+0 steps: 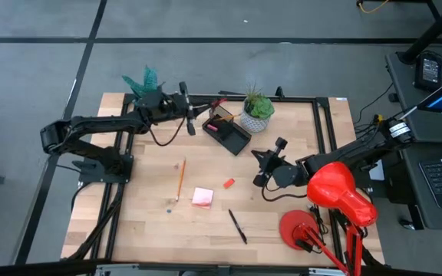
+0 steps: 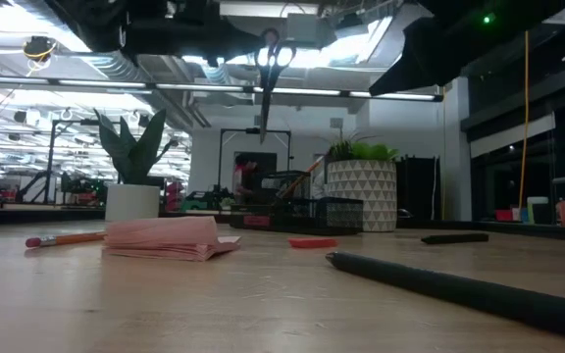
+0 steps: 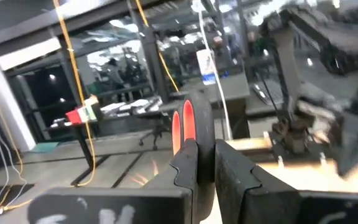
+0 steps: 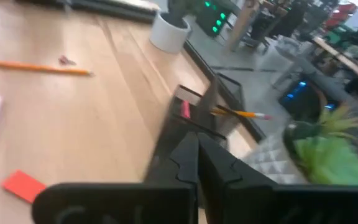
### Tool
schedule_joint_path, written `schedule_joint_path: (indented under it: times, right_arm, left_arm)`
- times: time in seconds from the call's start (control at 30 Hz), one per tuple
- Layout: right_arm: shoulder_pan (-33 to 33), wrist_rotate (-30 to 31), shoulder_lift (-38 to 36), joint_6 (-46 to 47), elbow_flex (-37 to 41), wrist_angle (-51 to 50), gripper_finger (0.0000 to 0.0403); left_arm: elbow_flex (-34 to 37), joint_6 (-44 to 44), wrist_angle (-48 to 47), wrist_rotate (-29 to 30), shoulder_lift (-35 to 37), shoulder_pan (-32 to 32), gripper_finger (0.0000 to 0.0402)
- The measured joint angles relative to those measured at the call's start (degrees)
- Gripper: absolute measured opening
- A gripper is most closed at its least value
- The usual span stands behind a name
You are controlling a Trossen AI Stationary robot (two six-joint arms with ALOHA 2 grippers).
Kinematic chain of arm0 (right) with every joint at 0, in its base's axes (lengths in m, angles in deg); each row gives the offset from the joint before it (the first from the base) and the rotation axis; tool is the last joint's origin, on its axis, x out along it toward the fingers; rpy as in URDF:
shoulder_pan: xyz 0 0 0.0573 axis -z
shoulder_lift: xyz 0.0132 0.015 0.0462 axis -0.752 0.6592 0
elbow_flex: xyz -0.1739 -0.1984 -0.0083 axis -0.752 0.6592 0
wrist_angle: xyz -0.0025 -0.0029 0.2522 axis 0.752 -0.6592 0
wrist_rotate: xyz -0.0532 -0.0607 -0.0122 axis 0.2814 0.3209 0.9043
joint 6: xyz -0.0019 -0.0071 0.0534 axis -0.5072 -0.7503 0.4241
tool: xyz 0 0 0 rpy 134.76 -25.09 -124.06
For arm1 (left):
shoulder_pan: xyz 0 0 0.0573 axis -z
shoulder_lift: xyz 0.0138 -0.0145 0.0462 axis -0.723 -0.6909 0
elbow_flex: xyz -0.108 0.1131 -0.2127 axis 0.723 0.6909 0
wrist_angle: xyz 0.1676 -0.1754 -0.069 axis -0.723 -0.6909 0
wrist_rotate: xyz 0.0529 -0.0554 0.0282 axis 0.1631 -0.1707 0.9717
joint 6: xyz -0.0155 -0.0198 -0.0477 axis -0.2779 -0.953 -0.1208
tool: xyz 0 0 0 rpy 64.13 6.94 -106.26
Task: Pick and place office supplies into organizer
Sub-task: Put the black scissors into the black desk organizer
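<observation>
- Left end effector [image 1: 192,116] clamped on scissors [image 2: 267,74], held above bench [image 1: 144,222], just beside organizer [image 1: 227,132].
- Right end effector [image 1: 260,167] closed, empty; eraser [image 1: 229,183] near it.

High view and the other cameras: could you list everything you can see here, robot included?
table: one, light wood, under everything
organizer: one, black, at the back of the table
loose pencil: one, orange, mid-table
stored pencil: one, orange, lying in the organizer
sticky-note pad: one, pink, mid-table
eraser: one, red, beside the pad
pen: one, black, near the front
potted plants: two, teal-leaved and green, along the back
desk lamp: one, red, front right
scissors: one pair, red-handled, held in the air
left gripper: shut on the scissors
right gripper: shut, empty, near the organizer
</observation>
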Motion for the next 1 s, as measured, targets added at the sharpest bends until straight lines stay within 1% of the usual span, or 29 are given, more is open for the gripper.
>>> schedule_joint_path:
  times: [0.1, 0.27, 0.33, 0.4, 0.47, 0.57, 0.7, 1.0]
  right_arm:
    - [-0.02, -2.17, 0.02, -1.97, 3.66, 8.64, 0.0004]
    - [0.62, -2.54, 0.02, -6.99, 8.96, 21.77, 0.0002]
    - [1.37, -2.86, 0.02, -8.49, 10.54, 26.4, 0.0002]
    - [2.41, -5.03, 0.02, -9.36, 11.79, 29.11, 0.0002]
    - [3.36, -7.02, 0.02, -9.21, 12.74, 30.41, 0.0002]
    - [4.49, -7.89, 0.02, -8.91, 13.34, 30.42, 0.0002]
    - [5.2, -7.91, 0.02, -8.96, 13.39, 30.33, 0.0001]
    - [5.2, -7.94, 0.02, -8.96, 13.39, 29.82, 0.0001]
  left_arm:
    - [1.48, -3.07, 2.62, -0.06, 0.02, -1.37, 0.0024]
    - [1.72, -6.01, 3.82, 0.23, -0.95, -2.34, 0.0024]
    - [1.72, -7.59, 5.36, 1.27, -2.15, -2.29, 0.0024]
    - [1.72, -8.89, 7.42, 2.76, -3.59, -2.28, 0.0024]
    - [1.72, -9.89, 9.36, 3.64, -5.14, -2.47, 0.0024]
    - [1.7, -11.48, 11.88, 3.88, -7.96, -2.6, 0.0024]
    - [1.63, -12.12, 14.46, 5.67, -11.48, -2.56, 0.0024]
    - [1.64, -12.6, 17.59, 6.22, -17.27, -3.74, 0.0024]
